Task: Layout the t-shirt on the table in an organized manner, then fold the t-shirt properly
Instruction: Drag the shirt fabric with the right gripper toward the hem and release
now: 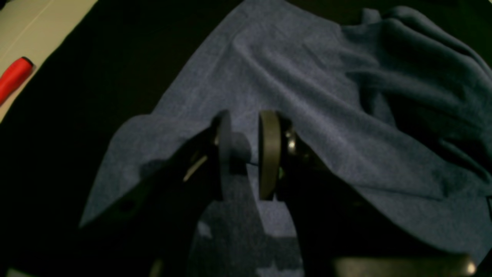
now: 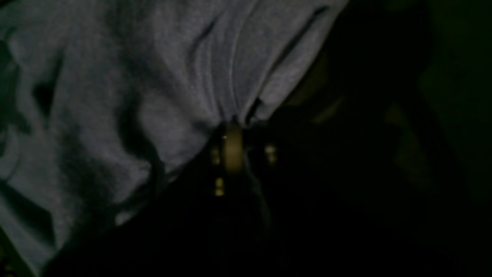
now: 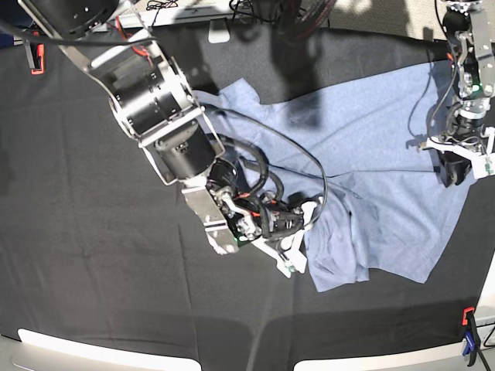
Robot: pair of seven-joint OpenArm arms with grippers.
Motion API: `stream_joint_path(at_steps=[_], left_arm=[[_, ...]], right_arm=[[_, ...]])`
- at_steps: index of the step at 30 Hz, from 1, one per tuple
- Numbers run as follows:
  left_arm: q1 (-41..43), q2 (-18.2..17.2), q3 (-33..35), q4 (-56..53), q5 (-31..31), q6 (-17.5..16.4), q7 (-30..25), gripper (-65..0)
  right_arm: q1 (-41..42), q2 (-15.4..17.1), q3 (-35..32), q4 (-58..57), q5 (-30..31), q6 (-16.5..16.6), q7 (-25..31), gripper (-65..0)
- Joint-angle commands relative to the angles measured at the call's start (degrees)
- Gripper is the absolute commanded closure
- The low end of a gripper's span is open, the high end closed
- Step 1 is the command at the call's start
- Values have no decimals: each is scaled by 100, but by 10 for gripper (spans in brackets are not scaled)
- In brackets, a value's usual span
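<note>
The light blue-grey t-shirt (image 3: 371, 139) lies rumpled on the right half of the black-clothed table (image 3: 93, 232), with its plain side up. My right gripper (image 3: 308, 224) is at the shirt's lower left part. In the right wrist view it (image 2: 240, 129) is shut on a bunched fold of the shirt (image 2: 153, 77). My left gripper (image 3: 455, 171) is at the shirt's right edge. In the left wrist view it (image 1: 246, 123) sits over the shirt (image 1: 288, 69) with its jaws a little apart and nothing clearly between them.
A red-orange clamp (image 1: 13, 77) sits at the table's edge (image 1: 46, 23); another (image 3: 35, 58) is at the far left. A blue and orange clamp (image 3: 468, 336) is at the front right corner. Cables lie along the back edge (image 3: 178, 11).
</note>
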Motion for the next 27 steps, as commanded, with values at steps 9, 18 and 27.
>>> stream_joint_path(at_steps=[9,18,27], left_arm=[[-61,-83,-46,109,-31,-37,-157,-110],[-61,-81,-46,109,-31,-37,-157,-110],[-61,-81,-46,109,-33,-37,-155,-110]], right_arm=[[208,-42,732,1167,-2181,-577,-575,0],[208,313,1797,1488,-3635,-675,-754,0],[208,1366,1799,1488,-3591,-719,-59,0]])
